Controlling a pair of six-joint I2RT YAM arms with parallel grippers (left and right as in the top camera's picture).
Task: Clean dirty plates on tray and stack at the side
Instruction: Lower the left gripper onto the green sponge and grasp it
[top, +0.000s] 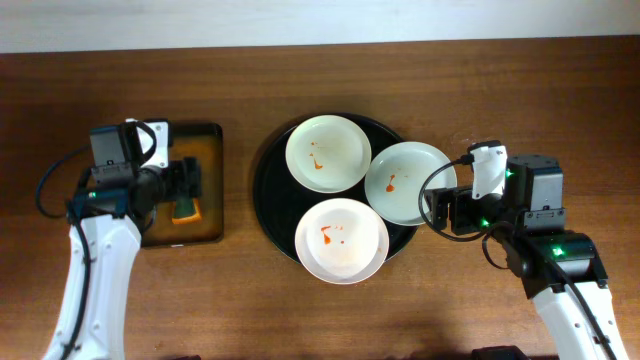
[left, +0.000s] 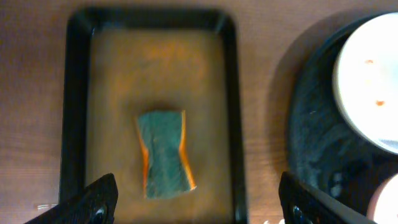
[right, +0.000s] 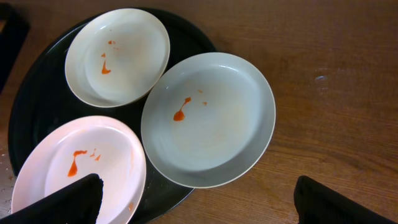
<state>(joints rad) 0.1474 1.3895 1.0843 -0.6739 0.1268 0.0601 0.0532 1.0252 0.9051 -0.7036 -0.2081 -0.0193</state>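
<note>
Count: three plates (top: 328, 153), each sauce-smeared, on one round tray (top: 268, 190); one rectangular tray (left: 73, 112); one sponge (left: 165, 154).
Plates side by side, unstacked.
Rightmost plate (right: 208, 118) overhangs tray rim toward tabletop (right: 336, 74).
Right fingers (right: 68, 199) spread wide, empty; rightmost plate just ahead of gap.
Left fingers (left: 93, 199) wide, empty, well apart from plates; sponge between them, inside rectangular tray.

Three white plates (right: 208, 118) (each smeared orange-red) on the black tray (right: 37, 102), one overhanging its rim
</note>
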